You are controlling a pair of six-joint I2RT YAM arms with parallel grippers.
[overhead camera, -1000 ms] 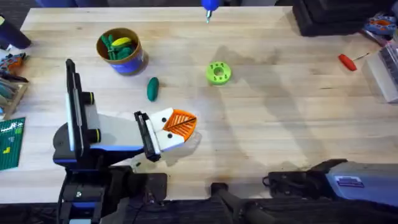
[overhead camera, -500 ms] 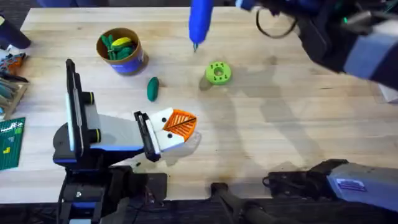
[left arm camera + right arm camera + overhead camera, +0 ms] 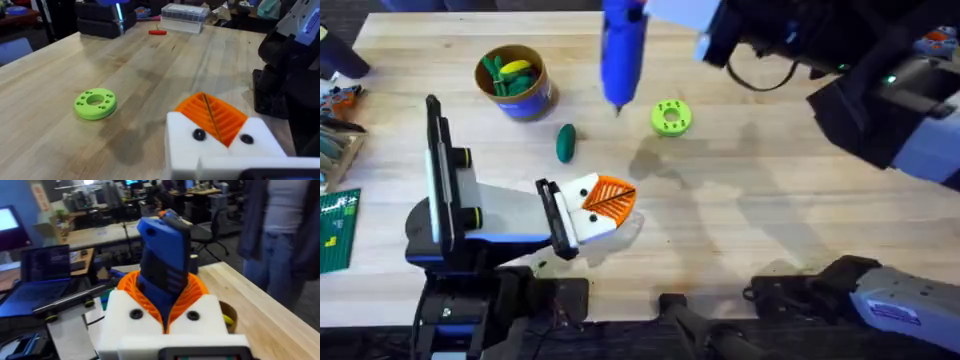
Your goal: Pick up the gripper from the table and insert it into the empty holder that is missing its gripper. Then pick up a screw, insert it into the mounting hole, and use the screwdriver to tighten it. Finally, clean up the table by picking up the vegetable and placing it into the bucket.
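Screwdriver [image 3: 621, 48]: chunky blue powered driver, held nearly upright above the table's far half, at about 12 o'clock from table centre, thin metal tip pointing down toward the wood. In the right wrist view its blue body [image 3: 162, 255] sits clamped between the orange ribbed pads of the right claw [image 3: 165, 305], gripped around the barrel.

Handling judgement: rigid plastic shell, probably the heaviest task item, top-heavy when held tip-down. The smooth barrel could twist in the pads under tightening torque. A mid-barrel hold near the balance point suits it; the slender tip should not take side load.

Lime-green disc [image 3: 670, 117] lies flat on the table just at 3 o'clock from the tip; also seen in the left wrist view [image 3: 95, 103].

Vegetable [image 3: 566, 142]: small dark green oblong lying on the table at about 7 o'clock from the tip. Likely light and smooth, may roll or squirt out; pinch across the middle.

Bucket [image 3: 515, 82]: at 10 o'clock from the vegetable, already holding green and yellow pieces.

Holder [image 3: 582, 222]: white block at the left arm's tip, at about 6 o'clock from the vegetable, orange ribbed gripper [image 3: 610, 198] seated in it. Left claw [image 3: 212, 127]: pads meet along a narrow seam, closed on nothing.
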